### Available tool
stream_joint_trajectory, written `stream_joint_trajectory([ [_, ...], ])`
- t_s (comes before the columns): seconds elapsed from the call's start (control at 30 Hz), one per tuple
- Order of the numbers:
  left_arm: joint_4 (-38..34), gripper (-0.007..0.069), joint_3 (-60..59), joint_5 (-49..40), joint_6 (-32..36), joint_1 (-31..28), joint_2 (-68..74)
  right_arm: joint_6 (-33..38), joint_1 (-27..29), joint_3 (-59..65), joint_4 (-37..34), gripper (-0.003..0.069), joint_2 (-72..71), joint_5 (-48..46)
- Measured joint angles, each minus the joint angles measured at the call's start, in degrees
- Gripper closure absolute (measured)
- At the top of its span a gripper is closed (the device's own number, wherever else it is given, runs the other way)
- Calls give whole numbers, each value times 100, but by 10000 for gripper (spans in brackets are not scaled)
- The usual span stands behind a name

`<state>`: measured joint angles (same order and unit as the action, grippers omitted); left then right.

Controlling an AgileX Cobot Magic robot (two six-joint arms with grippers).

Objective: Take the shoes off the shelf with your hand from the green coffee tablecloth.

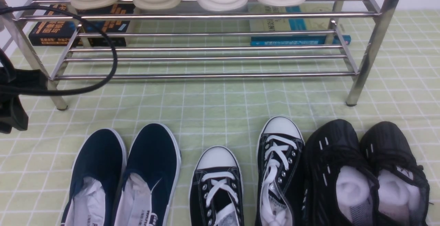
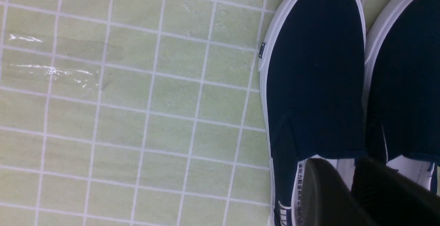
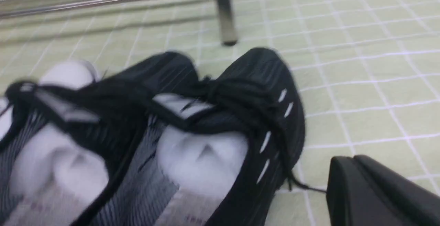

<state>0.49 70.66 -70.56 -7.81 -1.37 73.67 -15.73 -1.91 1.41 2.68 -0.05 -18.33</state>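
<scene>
End effector status came first: we found the right end effector (image 3: 378, 191) closed and empty just beside the shoes (image 1: 366, 174), while the left end effector (image 2: 347, 191) hung over the navy slip-ons (image 1: 125, 178), its jaws a little apart on nothing. The shoes stood together on the green coffee tablecloth (image 1: 213, 109), in front of the shelf (image 1: 206, 47) and off its lower tier. We judged the placing step finished, and the next move called only for a clear withdrawal.
</scene>
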Motion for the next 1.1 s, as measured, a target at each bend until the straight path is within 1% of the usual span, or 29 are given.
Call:
stream_joint_trajectory([
  [0.2,0,461,0,-14,158,0,-109,0,436,0,-105,634,-55,0],
  [0.47,0,461,0,-14,190,0,-563,0,455,0,-123,622,-55,-2],
  [0.7,-99,459,0,-19,184,0,-1301,0,455,0,-123,613,-55,-12],
  [0.77,-104,459,0,-19,184,0,-1522,0,397,0,-123,610,-55,-18],
  [0.9,-104,459,0,-19,184,0,-1889,0,114,0,-123,608,-55,-18],
  [1.0,-104,459,0,-19,189,0,-2129,0,-188,0,-102,603,-55,-18],
  [1.1,-104,458,0,-19,189,0,-2255,0,-280,0,-101,600,-55,-21],
])
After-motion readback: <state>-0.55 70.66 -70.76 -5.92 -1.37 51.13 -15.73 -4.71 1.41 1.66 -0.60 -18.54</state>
